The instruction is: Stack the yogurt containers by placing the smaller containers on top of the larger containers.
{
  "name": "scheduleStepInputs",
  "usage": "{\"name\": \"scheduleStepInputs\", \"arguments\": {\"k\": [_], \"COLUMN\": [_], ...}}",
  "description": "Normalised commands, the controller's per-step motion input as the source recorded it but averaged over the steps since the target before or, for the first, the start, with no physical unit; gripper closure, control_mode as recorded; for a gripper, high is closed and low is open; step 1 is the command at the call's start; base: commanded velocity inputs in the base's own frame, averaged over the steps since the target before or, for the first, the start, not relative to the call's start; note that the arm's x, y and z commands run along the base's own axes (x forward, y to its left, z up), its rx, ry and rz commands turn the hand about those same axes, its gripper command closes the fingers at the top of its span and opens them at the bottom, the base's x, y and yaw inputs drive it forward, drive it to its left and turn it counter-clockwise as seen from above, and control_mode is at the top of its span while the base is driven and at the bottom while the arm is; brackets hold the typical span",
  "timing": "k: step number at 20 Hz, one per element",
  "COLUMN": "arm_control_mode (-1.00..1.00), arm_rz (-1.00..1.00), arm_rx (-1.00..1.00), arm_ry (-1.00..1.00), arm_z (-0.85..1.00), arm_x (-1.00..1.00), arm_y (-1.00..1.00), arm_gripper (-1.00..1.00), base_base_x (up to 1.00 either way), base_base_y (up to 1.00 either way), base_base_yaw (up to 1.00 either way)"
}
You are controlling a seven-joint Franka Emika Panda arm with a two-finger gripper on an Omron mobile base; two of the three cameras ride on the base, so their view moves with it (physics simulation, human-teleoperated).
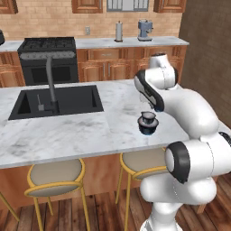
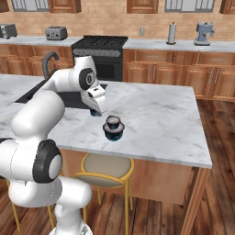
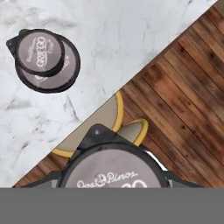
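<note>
in my hand view a small yogurt cup (image 3: 114, 168) fills the bottom edge, gripped between the gripper's (image 3: 114, 183) jaws above a yellow-rimmed stool (image 3: 105, 127) and the wood floor (image 3: 183, 87). farther off on the marble counter (image 3: 131, 39), another small cup (image 3: 38, 50) sits on the big dark tub (image 3: 65, 72).

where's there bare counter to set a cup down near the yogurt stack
The marble counter is bare between the yogurt stack and its far right edge, and behind the stack toward the back edge. In the left base view, marble is free between the sink and the stack. It is crowded only where the gripper hangs beside the stack.
</note>
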Motion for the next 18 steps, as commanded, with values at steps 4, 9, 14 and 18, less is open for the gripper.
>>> {"name": "scheduleStepInputs", "arguments": {"k": [4,9,14,18], "arm_control_mode": [-1.0,-1.0,-1.0,-1.0], "arm_rz": [0.0,0.0,0.01,0.04], "arm_rx": [0.0,0.0,0.0,0.02], "arm_ry": [0.0,-0.11,-0.13,-0.11], "arm_z": [0.05,0.0,0.0,0.0], "arm_x": [0.25,0.2,0.16,0.18], "arm_y": [-0.01,-0.03,-0.04,-0.05], "arm_gripper": [1.0,1.0,1.0,1.0], "base_base_x": [0.0,0.0,0.0,0.0], "base_base_y": [0.0,0.0,0.0,0.0], "base_base_yaw": [0.0,0.0,0.0,0.0]}}
